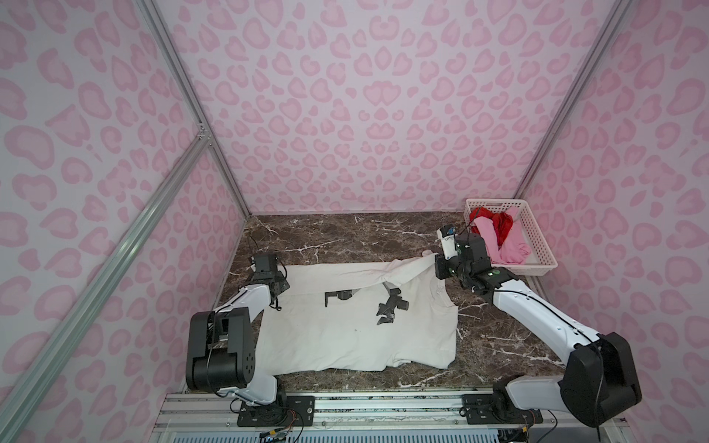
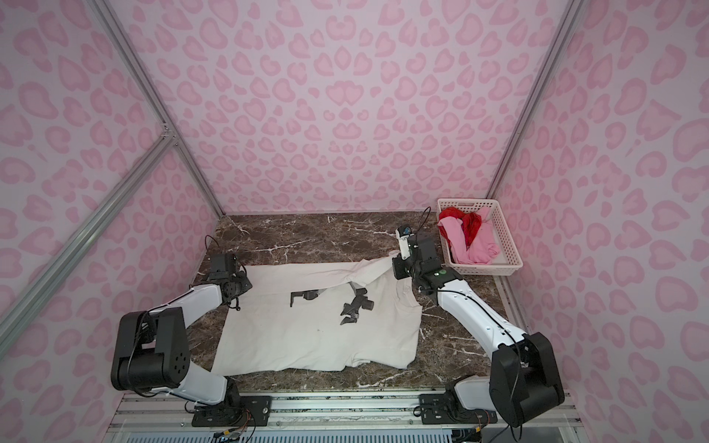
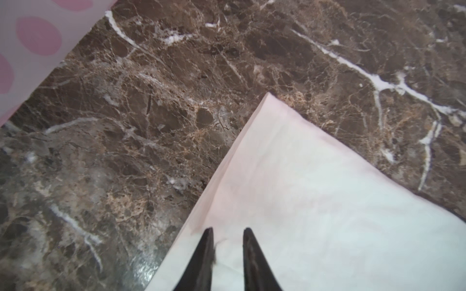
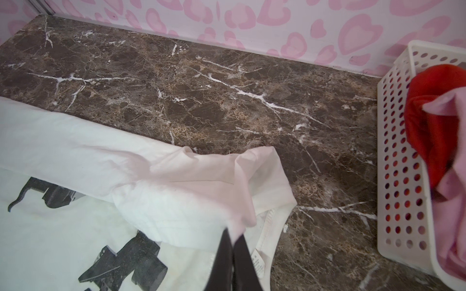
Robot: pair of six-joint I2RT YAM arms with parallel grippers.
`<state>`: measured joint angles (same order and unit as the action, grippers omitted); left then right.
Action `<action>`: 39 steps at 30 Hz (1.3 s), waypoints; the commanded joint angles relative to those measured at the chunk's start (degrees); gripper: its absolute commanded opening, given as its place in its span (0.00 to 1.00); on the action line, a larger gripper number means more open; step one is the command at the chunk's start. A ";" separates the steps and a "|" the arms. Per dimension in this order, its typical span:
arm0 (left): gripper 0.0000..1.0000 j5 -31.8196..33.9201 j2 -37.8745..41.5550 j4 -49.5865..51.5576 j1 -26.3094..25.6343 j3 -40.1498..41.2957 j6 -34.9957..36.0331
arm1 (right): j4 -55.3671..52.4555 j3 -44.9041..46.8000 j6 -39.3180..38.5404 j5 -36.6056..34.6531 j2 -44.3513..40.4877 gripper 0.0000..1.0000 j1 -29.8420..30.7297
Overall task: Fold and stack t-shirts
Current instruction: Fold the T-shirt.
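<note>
Left arm [image 1: 249, 297], right arm [image 1: 537, 318]: white shell links, bulky black joint housings [image 1: 220, 353], thin black cables [image 1: 564, 323] running alongside. Black base plates [image 1: 276, 412], screwed. Green dot [image 1: 495, 273] on right wrist. Left hand [image 3: 228, 228], right hand [image 4: 234, 231]: black tapered fingers [image 3: 252, 257].

Seemingly marble table [image 1: 326, 237]: off-white t-shirt [image 1: 326, 333], white basket [image 1: 525, 271]

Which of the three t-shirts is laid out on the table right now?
The off-white t-shirt with the black print; the pink t-shirt and red t-shirt lie bunched in the basket.
</note>
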<state>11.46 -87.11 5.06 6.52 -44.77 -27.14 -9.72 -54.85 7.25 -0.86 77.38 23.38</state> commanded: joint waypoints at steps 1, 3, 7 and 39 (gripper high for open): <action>0.27 -1.89 2.52 0.64 -0.27 0.04 -1.06 | -2.06 -0.70 0.02 -0.50 -0.12 0.00 0.00; 0.27 -2.55 4.11 1.17 -0.91 -0.29 -1.25 | -3.57 -0.76 0.63 -0.76 -0.22 0.00 0.07; 0.28 -3.40 6.63 2.08 -2.51 -1.06 -1.69 | -5.98 0.08 1.51 -0.72 -0.81 0.00 0.31; 0.30 -9.64 -10.35 -8.14 -39.23 -10.86 -12.79 | -9.89 -0.49 7.02 -10.12 6.90 0.26 -0.03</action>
<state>1.65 -95.85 -0.95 -32.60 -54.30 -39.07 -22.63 -54.59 13.43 -10.96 82.74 24.18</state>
